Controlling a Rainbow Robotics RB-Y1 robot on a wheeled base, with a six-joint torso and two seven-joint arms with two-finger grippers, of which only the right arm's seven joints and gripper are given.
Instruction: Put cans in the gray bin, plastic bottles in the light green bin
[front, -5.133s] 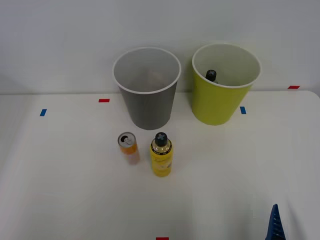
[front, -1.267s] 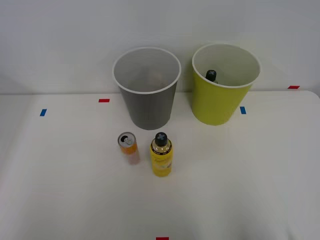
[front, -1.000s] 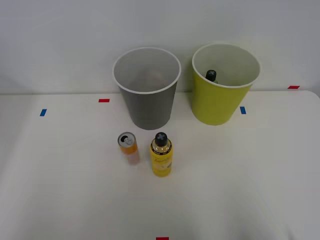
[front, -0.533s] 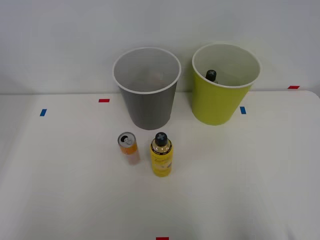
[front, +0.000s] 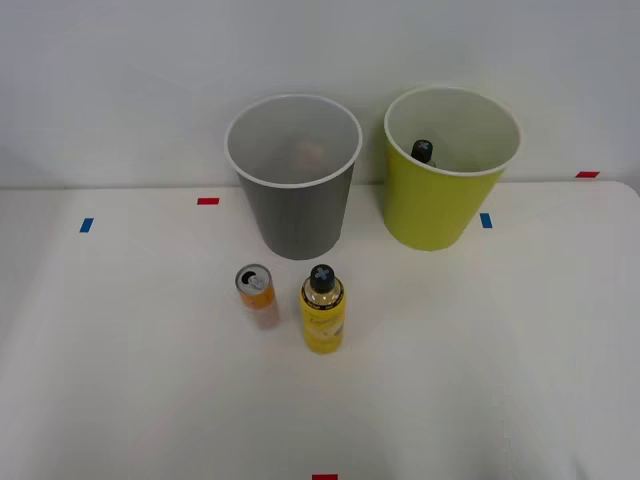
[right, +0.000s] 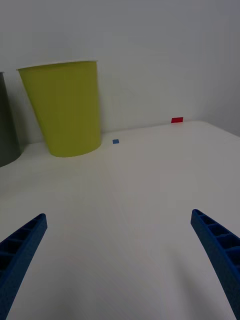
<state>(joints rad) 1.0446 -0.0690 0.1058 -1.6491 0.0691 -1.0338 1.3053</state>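
While one black-capped bottle (front: 423, 151) already lies inside the light green bin (front: 440, 215), the sorting looks to be between picks: the orange can (front: 255, 289) and the yellow bottle (front: 323, 308) both stand upright on the white bench (front: 480, 350), untouched. The can stands in front of the gray bin (front: 296, 205), toward that bin's left side, and the yellow bottle stands just beside the can on its right, the two close but apart. The gray bin and the light green bin stand side by side at the back of the bench, the green one to the right.

The step in hand is judged to be the reach for the next item. Either would do: the can belongs in the gray bin, the yellow bottle in the light green one. Whichever is chosen, the right arm must swing leftward from its side of the bench and come in level with the item, without knocking its neighbour over, since the two stand so near each other.

From the wrist view, the right claw (right: 120, 260) is spread wide, its blue ribbed fingers (right: 220, 247) at the two corners, holding nothing and touching nothing. It hangs low over bare bench, facing the light green bin, with an edge of the gray bin beside it.
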